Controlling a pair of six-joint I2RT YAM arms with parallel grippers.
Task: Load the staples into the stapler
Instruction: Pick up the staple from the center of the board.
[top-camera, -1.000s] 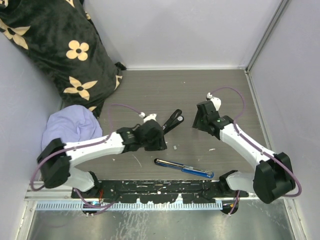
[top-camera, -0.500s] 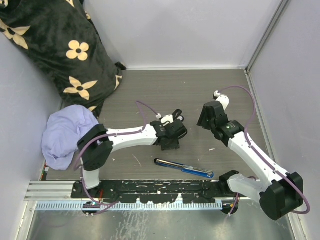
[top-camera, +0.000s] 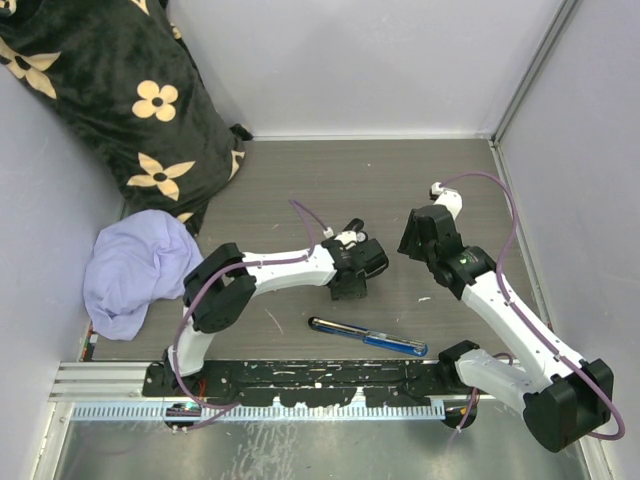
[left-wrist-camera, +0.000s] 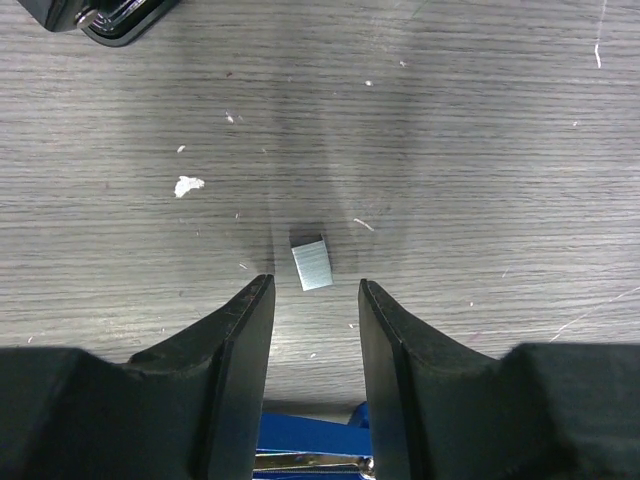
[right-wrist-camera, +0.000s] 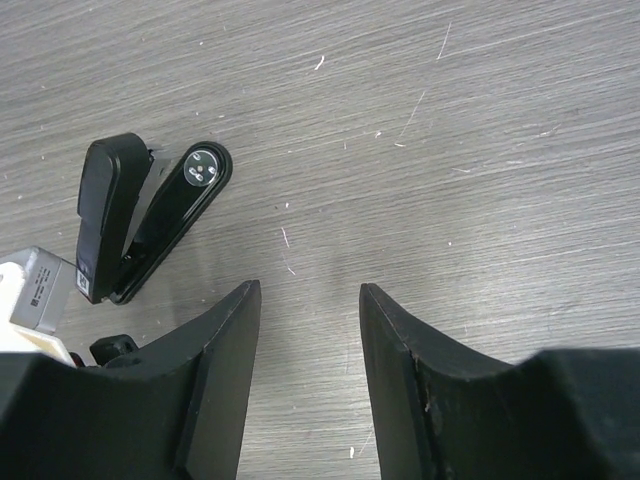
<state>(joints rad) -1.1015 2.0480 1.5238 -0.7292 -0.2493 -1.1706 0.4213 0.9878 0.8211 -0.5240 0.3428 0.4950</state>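
Note:
A small silver-grey block of staples (left-wrist-camera: 310, 263) lies on the wood table. My left gripper (left-wrist-camera: 313, 284) hangs open right over its near end, fingers (left-wrist-camera: 245, 330) not touching it. From above, the left gripper (top-camera: 350, 285) hides the block. The black stapler (right-wrist-camera: 140, 215) lies hinged open in a V just beyond it, its end (top-camera: 352, 228) poking out behind the left wrist. A blue stapler (top-camera: 368, 338) lies opened flat nearer the bases, its metal channel (left-wrist-camera: 300, 440) showing behind the left fingers. My right gripper (right-wrist-camera: 310, 290) is open over bare table, right of the black stapler (left-wrist-camera: 110, 20).
A black cushion with cream flowers (top-camera: 110, 90) fills the back left, with a lilac cloth (top-camera: 135, 265) in front of it. Walls close the back and both sides. A black rail (top-camera: 300, 375) runs along the near edge. A white scrap (left-wrist-camera: 187, 185) lies on the table.
The left arm has swung right to the table's middle and now covers the staples; its jaws have narrowed slightly. The right gripper has drifted a little to the right.

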